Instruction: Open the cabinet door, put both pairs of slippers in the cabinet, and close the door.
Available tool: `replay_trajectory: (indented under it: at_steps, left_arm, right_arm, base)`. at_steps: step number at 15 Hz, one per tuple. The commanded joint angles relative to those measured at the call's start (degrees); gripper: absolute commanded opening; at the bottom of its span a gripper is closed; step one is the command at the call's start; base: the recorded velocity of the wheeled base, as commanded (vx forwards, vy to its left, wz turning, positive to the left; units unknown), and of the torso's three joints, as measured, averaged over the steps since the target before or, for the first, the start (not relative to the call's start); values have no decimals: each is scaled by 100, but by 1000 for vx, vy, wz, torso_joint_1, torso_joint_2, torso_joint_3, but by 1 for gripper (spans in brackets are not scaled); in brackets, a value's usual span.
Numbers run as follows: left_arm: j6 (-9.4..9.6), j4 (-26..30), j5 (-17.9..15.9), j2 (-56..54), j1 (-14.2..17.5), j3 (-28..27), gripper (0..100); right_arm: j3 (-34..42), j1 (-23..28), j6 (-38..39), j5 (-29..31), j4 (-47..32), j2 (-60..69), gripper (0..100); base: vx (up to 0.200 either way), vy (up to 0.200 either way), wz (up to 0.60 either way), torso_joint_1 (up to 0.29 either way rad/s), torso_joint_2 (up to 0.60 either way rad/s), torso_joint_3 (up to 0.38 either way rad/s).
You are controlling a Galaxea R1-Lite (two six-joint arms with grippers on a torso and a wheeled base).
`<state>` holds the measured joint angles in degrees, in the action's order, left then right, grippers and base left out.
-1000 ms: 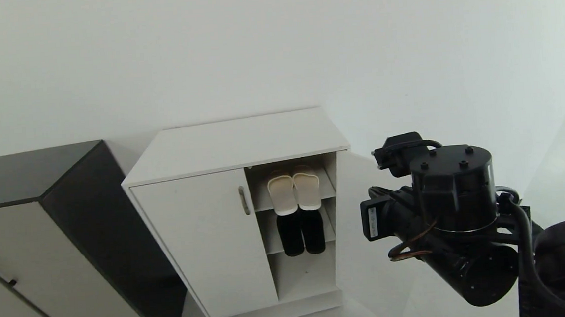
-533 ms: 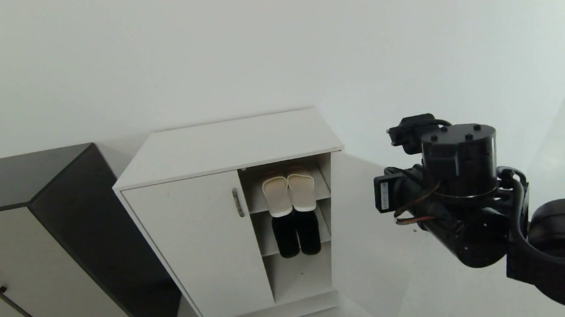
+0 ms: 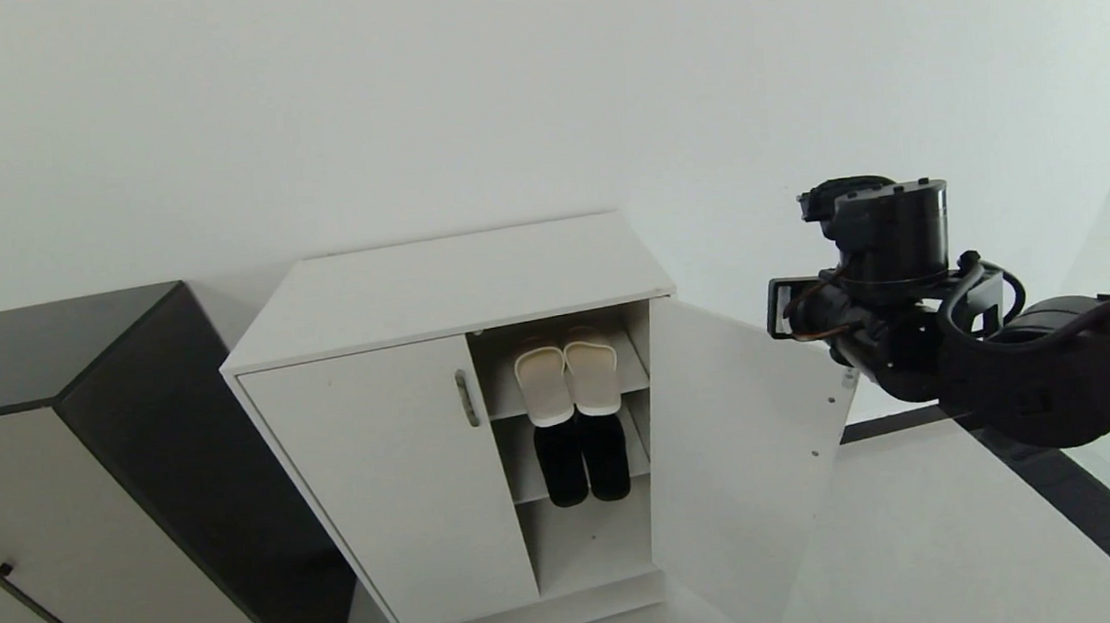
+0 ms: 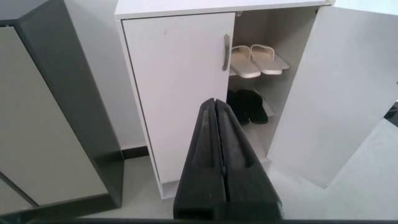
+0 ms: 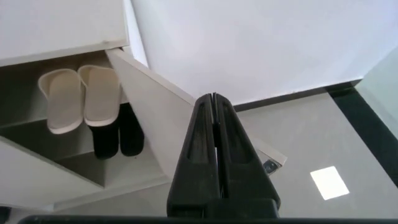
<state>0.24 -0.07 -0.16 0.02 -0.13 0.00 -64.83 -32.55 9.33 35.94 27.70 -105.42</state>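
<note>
Cabinet (image 3: pixel 445 280): a white cabinet is seen standing against a white wall, with three compartments shown on its right side.
Right door (image 3: pixel 741 455): it is swung wide open, with its inner face turned to the head view.
Left door (image 3: pixel 381 480): it is shut; an upright handle (image 3: pixel 466 398) is fixed near its inner edge.
White slippers (image 3: pixel 568 379): the pair is laid side by side on the top shelf, with the ends jutting over the shelf's front edge.
Black slippers (image 3: pixel 583 461): the pair is laid side by side on the middle shelf, straight below the white pair.
Bottom compartment: nothing is seen in it.
Right gripper (image 5: pixel 214 99): the fingers are pressed together with nothing between them; it is held above the open door's top edge. Whether the door is touched cannot be told.
Right arm (image 3: pixel 908 326): it is held just beside the open door's upper outer corner.
Left gripper (image 4: pixel 214 102): the fingers are pressed together and nothing is held; it is pointed at the shut left door, apart from it.
Dark cabinet (image 3: pixel 135 448): a black-sided cabinet with pale fronts is set just beside the white one, on the robot's left.
</note>
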Motion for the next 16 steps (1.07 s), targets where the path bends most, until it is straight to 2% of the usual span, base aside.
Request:
replay_trajectory:
  at_steps: [1, 4, 7, 11, 16]
  left_arm:
    - [2, -1, -2, 6, 5, 0, 0]
    - [2, -1, -2, 6, 5, 0, 0]
    - [2, -1, -2, 6, 5, 0, 0]
    - [-7, -1, -11, 6, -4, 0, 0]
    - [-16, -1, -11, 6, 5, 0, 0]
  right_arm:
    - [-126, 108, -1, -8, 25, -233, 0]
    - [-425, 249, -1, -140, 8, -382, 0]
    - [-1076, 724, 69, -236, -133, -892, 0]
    - [-1884, 935, 834, -983, -1223, -1103, 0]
    - [-2139, 1198, 869, -1036, -1355, -1463, 0]
  base:
    - [-200, 0, 0, 7, 12, -2]
    - [0, 0, 0, 0, 0, 0]
    - [0, 0, 0, 0, 0, 0]
    - [0, 0, 0, 0, 0, 0]
    - [0, 0, 0, 0, 0, 0]
